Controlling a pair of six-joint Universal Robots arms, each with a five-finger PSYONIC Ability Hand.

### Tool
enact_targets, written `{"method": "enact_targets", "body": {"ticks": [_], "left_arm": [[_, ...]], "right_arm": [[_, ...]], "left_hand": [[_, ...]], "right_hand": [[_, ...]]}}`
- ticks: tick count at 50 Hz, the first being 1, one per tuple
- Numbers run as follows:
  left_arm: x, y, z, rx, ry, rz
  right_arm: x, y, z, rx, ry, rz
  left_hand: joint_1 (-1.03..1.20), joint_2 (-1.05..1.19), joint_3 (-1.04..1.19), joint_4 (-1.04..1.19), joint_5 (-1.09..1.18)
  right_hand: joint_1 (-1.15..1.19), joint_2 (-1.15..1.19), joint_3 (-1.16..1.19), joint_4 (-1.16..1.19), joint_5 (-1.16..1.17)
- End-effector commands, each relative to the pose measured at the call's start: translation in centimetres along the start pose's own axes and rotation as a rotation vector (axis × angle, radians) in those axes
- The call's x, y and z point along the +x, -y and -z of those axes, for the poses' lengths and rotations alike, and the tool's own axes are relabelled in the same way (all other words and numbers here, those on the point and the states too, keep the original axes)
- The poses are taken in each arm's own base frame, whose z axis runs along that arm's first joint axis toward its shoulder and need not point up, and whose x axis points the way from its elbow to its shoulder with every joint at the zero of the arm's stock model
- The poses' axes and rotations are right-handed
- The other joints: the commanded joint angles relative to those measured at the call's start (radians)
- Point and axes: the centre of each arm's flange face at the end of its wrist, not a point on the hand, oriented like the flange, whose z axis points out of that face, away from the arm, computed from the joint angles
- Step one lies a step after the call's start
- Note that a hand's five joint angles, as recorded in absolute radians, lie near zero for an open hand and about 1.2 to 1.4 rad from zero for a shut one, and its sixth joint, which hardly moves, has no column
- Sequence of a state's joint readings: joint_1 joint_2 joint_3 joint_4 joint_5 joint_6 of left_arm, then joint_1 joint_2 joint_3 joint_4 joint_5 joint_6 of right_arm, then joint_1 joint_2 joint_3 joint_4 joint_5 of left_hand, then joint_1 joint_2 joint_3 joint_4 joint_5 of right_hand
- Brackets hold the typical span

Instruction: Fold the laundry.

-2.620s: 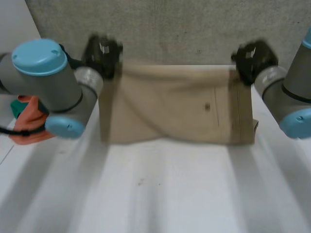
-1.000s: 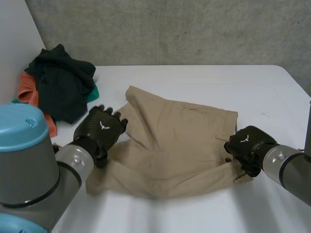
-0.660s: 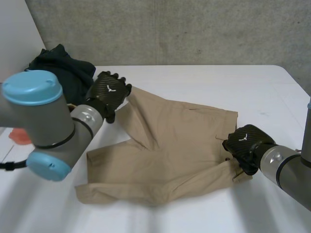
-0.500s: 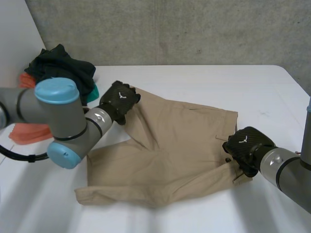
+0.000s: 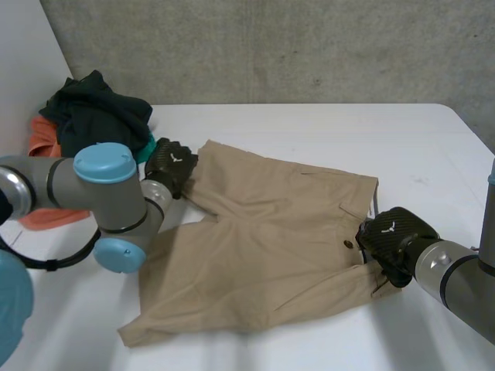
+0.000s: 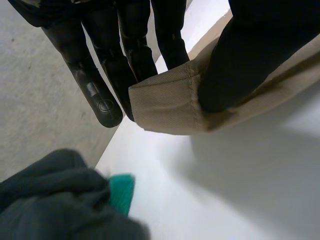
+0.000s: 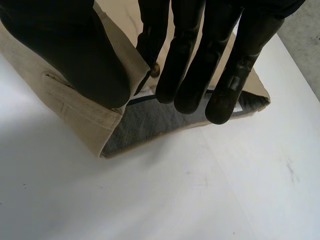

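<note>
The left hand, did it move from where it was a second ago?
Yes. The left hand went a little to the left, beside the dark clothes pile, pinching a corner of the shorts.

No readable text, white emblem (image 5: 175,158) on back of left hand (image 5: 165,168), same on right hand (image 5: 398,236)

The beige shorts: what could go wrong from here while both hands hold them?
The left hand pinches only a hem corner of the beige shorts; it may slip out.
The right hand holds the open waistband, grey lining showing; the layers may part.
The clothes pile lies near the left hand and may snag.
</note>
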State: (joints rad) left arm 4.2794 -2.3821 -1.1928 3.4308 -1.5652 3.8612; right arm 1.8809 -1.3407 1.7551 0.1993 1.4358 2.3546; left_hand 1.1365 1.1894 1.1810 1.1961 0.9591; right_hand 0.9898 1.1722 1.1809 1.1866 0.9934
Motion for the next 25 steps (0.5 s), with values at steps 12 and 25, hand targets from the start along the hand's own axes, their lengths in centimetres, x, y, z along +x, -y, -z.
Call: {"method": "enact_targets", "body": {"ticks": [12, 25], "left_arm": [[1.0, -1.5, 3.5, -0.199, -0.034, -0.111], [-1.9, 1.8, 4.6, -0.145, 0.045, -0.040]], "right_arm": [[0.0, 0.1, 0.0, 0.007, -0.004, 0.003], [-0.2, 0.2, 0.0, 0.011, 0.001, -0.016]], "left_hand": [[0.260, 0.207, 0.215, 0.200, 0.263], [-0.829, -0.882, -0.874, -0.889, -0.826]], "right_hand": [[0.406, 0.224, 0.215, 0.210, 0.228], [0.406, 0.224, 0.215, 0.210, 0.228]]}}
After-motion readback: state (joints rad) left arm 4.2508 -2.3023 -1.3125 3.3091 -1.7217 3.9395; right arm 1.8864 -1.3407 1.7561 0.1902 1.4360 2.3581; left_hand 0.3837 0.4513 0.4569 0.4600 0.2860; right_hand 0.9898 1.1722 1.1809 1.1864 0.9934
